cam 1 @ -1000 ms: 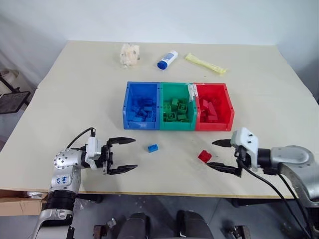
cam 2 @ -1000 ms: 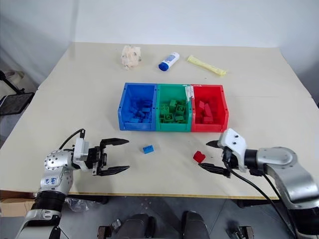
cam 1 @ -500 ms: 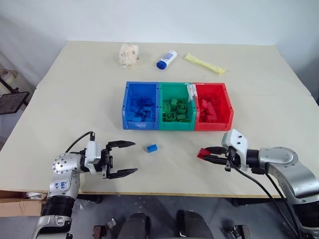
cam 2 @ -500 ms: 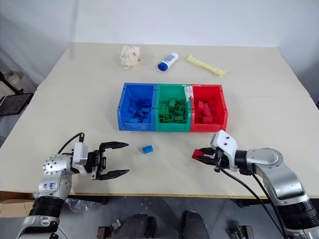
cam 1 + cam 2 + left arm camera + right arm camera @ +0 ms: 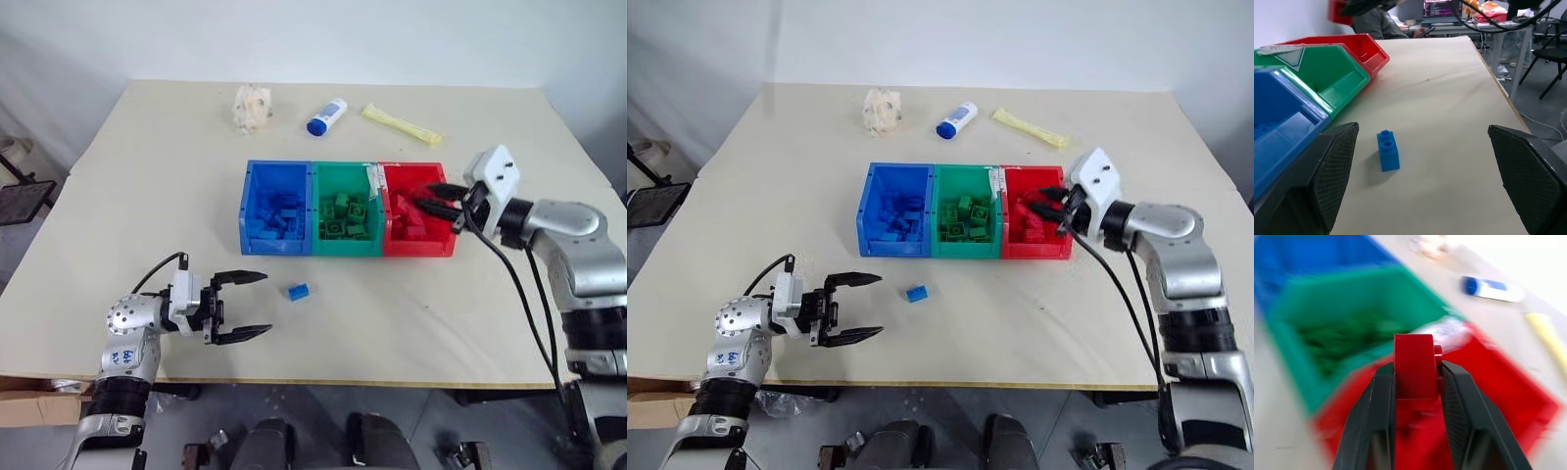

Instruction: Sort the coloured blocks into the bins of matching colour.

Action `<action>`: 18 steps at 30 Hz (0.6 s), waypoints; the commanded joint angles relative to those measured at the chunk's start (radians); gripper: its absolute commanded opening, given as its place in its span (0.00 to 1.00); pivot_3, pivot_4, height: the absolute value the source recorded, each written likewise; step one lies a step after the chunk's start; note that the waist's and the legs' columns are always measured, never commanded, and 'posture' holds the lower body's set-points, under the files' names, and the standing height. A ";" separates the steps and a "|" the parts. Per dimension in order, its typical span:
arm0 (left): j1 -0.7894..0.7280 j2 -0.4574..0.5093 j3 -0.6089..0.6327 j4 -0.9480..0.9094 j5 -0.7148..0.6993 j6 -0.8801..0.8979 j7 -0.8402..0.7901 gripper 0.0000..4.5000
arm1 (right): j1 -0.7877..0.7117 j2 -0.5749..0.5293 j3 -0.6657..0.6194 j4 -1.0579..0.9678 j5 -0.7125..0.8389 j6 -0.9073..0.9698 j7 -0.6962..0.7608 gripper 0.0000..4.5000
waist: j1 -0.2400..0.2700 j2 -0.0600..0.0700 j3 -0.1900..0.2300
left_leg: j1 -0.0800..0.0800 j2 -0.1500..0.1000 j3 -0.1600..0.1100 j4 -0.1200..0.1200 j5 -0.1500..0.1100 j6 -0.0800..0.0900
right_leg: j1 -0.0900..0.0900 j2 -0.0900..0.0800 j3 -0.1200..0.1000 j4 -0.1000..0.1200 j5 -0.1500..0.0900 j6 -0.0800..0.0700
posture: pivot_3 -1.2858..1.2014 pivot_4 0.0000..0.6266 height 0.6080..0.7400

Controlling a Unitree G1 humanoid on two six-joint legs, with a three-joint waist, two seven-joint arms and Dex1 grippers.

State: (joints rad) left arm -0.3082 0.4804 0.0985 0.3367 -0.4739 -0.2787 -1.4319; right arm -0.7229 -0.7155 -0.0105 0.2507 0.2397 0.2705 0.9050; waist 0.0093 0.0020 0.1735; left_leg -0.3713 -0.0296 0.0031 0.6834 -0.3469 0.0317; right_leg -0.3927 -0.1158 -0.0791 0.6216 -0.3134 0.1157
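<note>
The red brick (image 5: 1414,364) sits clamped in the right gripper (image 5: 438,203), whose jaws reach level over the red bin (image 5: 447,247); released too near the green bin (image 5: 345,250), it could bounce across. The blue brick (image 5: 299,291) lies on the bench (image 5: 147,176) before the left gripper (image 5: 250,305), jaws wide apart, pointing level at it

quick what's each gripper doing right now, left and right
Left gripper: open, holding nothing, beside the loose blue block.
Right gripper: closed on a red block, over the red bin.
</note>
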 commanded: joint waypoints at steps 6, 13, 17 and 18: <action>-0.006 0.005 0.011 0.007 -0.011 -0.020 -0.003 1.00 | -0.031 0.010 -0.012 0.045 -0.027 -0.087 0.031 0.89 | -0.014 0.000 0.000 | -0.001 0.000 0.000 0.000 0.000 0.000 | 0.000 0.000 -0.001 0.000 0.000 0.000 | 0.52 0.24 1.00; -0.007 0.009 0.018 0.016 -0.002 -0.018 0.021 1.00 | 0.154 -0.084 -0.065 -0.168 0.089 0.006 0.188 0.99 | -0.006 0.000 0.000 | -0.001 0.000 -0.001 0.000 0.000 0.000 | 0.000 0.000 -0.001 0.001 0.000 0.000 | 0.52 0.24 1.00; 0.002 0.018 0.036 0.016 0.004 -0.018 0.060 1.00 | 0.304 -0.162 -0.113 -0.279 0.164 0.040 0.282 0.99 | -0.004 0.000 0.000 | -0.001 0.000 -0.001 0.000 0.000 0.000 | 0.001 0.000 -0.001 0.000 0.000 0.000 | 0.52 0.24 1.00; 0.008 0.024 0.044 0.015 0.005 -0.018 0.072 1.00 | 0.339 -0.177 -0.125 -0.292 0.173 0.035 0.299 0.99 | -0.005 0.000 0.000 | -0.001 0.000 -0.001 0.000 0.000 0.000 | 0.001 0.000 -0.001 0.000 0.000 0.000 | 0.52 0.24 1.00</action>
State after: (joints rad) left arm -0.3066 0.4887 0.1179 0.3680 -0.4653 -0.2866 -1.3800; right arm -0.3954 -0.8674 -0.0909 0.0082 0.3780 0.3078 1.1746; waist 0.0045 0.0020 0.1736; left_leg -0.3719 -0.0293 0.0023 0.6839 -0.3469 0.0318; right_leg -0.3918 -0.1160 -0.0800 0.6214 -0.3134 0.1158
